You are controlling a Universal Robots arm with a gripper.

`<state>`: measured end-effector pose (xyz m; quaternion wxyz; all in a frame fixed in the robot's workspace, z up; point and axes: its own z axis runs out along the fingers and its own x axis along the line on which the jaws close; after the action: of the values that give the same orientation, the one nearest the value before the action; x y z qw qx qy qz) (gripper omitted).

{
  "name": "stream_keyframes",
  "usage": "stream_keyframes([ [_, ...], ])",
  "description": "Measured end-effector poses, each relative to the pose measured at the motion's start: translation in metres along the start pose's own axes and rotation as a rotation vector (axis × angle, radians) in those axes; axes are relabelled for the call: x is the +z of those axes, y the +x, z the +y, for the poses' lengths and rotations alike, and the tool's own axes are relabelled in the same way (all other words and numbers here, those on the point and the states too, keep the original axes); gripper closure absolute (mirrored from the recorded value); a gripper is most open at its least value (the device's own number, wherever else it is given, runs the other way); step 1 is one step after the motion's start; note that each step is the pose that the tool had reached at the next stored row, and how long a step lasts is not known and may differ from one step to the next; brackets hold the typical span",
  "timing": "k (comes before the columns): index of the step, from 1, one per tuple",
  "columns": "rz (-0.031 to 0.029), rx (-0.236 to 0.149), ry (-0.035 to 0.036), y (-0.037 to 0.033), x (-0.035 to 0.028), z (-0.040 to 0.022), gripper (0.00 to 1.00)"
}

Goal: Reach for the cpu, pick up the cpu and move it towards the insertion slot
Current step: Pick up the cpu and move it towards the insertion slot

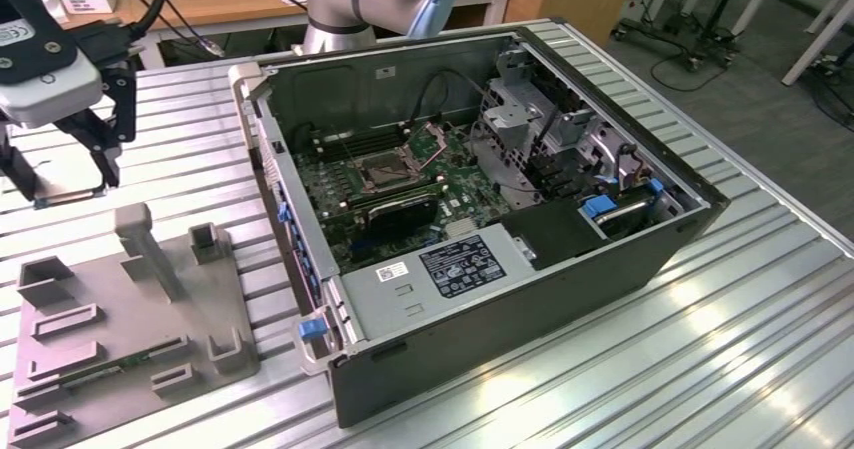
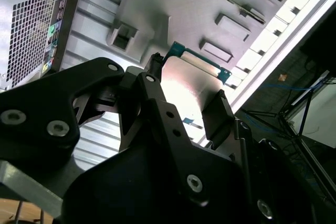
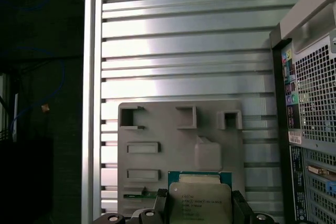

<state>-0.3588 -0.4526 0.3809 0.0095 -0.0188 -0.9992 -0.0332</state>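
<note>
Silvery and green-rimmed, the cpu is clamped flat between the hand's two black fingers, held in the air over the grey tray on the ribbed metal tabletop. In the exterior view the hand is at ten o'clock in the frame. The slot, inside the open case, lies well apart, at about three o'clock from the hand.
</note>
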Motion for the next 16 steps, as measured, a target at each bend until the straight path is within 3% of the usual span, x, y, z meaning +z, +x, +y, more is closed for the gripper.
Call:
stream_keyframes([
  [16,0.0000,0.000,-0.0001,-0.0069,-0.0001,0.0003,0.45],
])
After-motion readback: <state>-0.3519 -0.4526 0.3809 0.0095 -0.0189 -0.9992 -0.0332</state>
